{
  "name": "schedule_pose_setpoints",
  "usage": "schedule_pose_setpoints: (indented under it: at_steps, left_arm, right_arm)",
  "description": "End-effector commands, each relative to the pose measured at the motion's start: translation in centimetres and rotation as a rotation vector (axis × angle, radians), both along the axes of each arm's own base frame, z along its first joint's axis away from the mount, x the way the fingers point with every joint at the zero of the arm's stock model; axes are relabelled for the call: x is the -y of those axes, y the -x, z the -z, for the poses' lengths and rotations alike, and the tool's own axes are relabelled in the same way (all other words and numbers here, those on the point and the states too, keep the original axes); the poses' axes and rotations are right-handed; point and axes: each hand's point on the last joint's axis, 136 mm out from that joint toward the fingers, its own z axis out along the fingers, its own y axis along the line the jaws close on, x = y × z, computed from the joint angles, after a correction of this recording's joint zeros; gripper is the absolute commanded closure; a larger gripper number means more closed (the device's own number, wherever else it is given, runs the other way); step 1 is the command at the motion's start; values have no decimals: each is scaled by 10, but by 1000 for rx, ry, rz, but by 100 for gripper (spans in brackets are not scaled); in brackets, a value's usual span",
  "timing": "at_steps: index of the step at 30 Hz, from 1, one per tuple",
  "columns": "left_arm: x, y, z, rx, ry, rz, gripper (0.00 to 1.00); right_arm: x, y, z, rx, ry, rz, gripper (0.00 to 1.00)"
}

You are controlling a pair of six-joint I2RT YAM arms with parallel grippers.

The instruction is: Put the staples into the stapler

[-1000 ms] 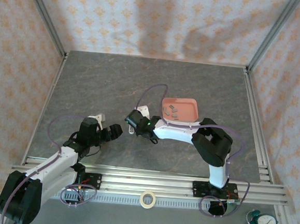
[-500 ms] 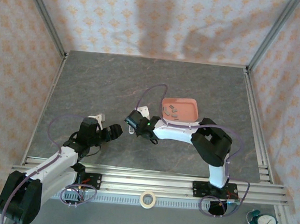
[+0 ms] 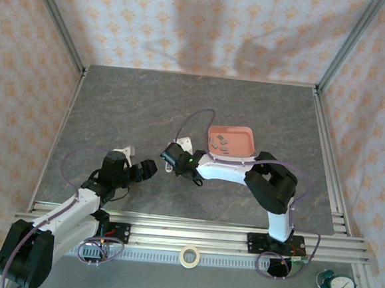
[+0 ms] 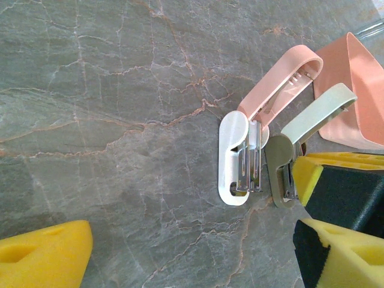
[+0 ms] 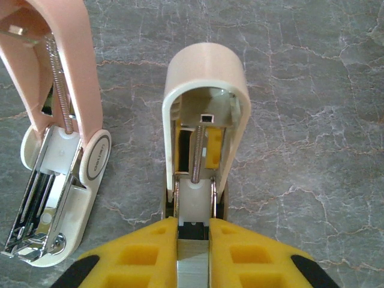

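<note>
1. Top view:
   - The left gripper (image 3: 149, 169) sits low over the counter (image 3: 149, 107), left of centre, pointing right.
   - The right gripper (image 3: 169, 157) faces it from just beside, its arm stretched in from the right.
   - The pink tray (image 3: 247, 131) lies behind the right arm. The staples (image 3: 220, 143), a few dark strips, are loose inside it.
   - The staplers between the two grippers are too small to resolve here.

2. Left wrist view:
   - The left gripper's jaws stand wide apart and hold nothing. One yellow finger (image 4: 42, 258) is at bottom left, the other at bottom right, with bare counter between them.
   - The stapler (image 4: 231, 150) lies flat on the counter. It has a cream-white base, its pink lid is swung open toward the tray (image 4: 354, 84), and the metal channel is exposed.
   - I can't tell whether the channel has anything in it.
   - A second stapler (image 4: 277, 168) lies just beside it on the right. It has an olive base and its pale lid is also up.
   - The right gripper's yellow finger presses on the near end of the second stapler.

3. Right wrist view:
   - The right gripper (image 5: 193, 252) is clamped on the front end of the second stapler (image 5: 204, 78), with the fingers tight on either side of its metal rail.
   - The second stapler's lid is tipped open away from the camera, with the spring visible.
   - The stapler (image 5: 60, 204) lies to the left, close to the second stapler but apart from it, and nothing grips it.
   - Its pink lid is open and its rail faces up.
</note>
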Motion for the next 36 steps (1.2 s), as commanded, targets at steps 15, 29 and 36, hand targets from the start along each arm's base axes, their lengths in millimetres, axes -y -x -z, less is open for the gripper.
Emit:
schedule_pose_setpoints:
  at_steps: [15,29,36]
  left_arm:
    - [-1,-7,-10,49,-17,8,12]
    - [5,-23,-40,129,-13,32,12]
    - [10,-38,-50,141,-19,45,13]
  right_arm:
    - [10,-3,-22,53,37,25,70]
    - [36,-8,-99,88,-44,35,68]
    - [83,-22,-115,-26,41,91,67]
